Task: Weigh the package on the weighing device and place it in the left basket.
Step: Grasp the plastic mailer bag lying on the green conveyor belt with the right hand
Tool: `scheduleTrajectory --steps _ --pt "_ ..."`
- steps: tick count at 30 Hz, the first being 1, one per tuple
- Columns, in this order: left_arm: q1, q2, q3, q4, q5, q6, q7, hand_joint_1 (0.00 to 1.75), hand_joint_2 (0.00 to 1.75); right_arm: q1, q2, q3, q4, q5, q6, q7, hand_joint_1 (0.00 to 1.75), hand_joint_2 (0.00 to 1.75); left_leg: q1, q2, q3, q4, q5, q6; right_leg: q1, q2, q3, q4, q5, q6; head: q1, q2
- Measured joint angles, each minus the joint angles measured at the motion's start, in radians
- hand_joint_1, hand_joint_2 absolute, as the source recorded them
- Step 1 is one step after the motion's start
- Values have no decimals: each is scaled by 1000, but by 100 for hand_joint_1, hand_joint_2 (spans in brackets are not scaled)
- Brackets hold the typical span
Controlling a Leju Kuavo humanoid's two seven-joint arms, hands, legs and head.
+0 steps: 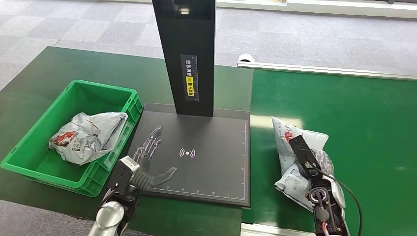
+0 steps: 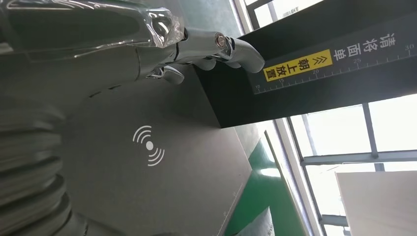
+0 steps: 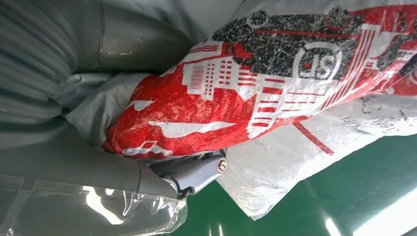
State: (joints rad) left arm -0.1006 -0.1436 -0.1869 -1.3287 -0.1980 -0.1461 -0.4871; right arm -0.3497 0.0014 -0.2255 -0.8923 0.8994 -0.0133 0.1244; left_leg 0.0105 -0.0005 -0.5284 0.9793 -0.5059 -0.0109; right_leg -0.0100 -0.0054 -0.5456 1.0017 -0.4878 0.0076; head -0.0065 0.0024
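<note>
While right hand (image 1: pixel 314 169) grasps the package (image 1: pixel 295 142) on the counter's right side, left hand (image 1: pixel 150 157) hovers released over the scale platform (image 1: pixel 206 162), likely ready to receive.

The scale (image 1: pixel 206 162) sits mid-table, its post (image 1: pixel 189 59) rising at its far edge. The basket (image 1: pixel 29 142) lies just left of it with a bag (image 1: pixel 88 135) inside; the package (image 1: pixel 290 147) lies right of the scale, under the right hand (image 1: pixel 314 172). The left hand (image 1: pixel 147 157) hovers over the scale's left part.
</note>
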Motion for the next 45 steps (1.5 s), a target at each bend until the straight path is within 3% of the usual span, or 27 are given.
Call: scheduleTrajectory --steps 45 --pt "1 0 2 0 0 0 0 0 175 0 8 0 0 -1 1 0 175 175 0 0 0 0 0 0 0 0 0 0 0 0 0 0"
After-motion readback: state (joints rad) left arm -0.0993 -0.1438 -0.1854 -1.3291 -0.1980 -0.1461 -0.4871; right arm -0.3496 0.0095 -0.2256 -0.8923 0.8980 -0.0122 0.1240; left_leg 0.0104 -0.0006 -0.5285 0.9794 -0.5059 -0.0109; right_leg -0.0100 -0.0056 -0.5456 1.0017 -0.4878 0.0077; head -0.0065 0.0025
